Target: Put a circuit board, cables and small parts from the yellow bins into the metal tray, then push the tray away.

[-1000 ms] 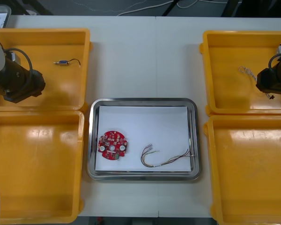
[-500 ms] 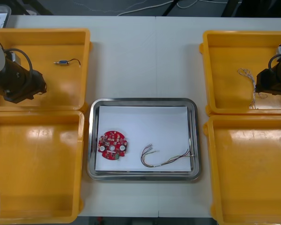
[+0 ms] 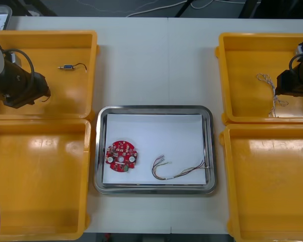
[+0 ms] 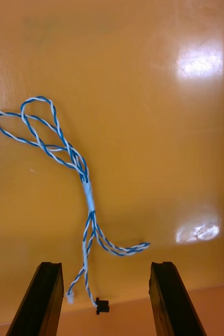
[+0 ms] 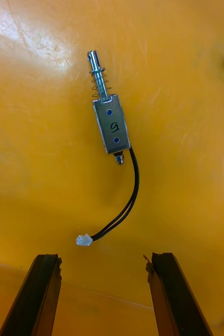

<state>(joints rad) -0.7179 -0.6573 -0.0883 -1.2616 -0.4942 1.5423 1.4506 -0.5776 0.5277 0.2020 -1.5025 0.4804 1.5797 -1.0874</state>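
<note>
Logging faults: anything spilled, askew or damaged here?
Nothing stands out. The circuit board and a cable lie inside the metal tray, square between the yellow bins; left gripper and right gripper hang open over far bins.

light table (image 3: 136, 65), seam (image 3: 167, 60) down its middle

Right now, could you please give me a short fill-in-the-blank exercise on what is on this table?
The metal tray holds a round red circuit board and one ____.
The right gripper, fingers open, hangs over a twisted cable, blue and ____.
The left gripper's fingers stand ____ above a small metal part with black wires.
Missing words: cable; white; open.
</note>
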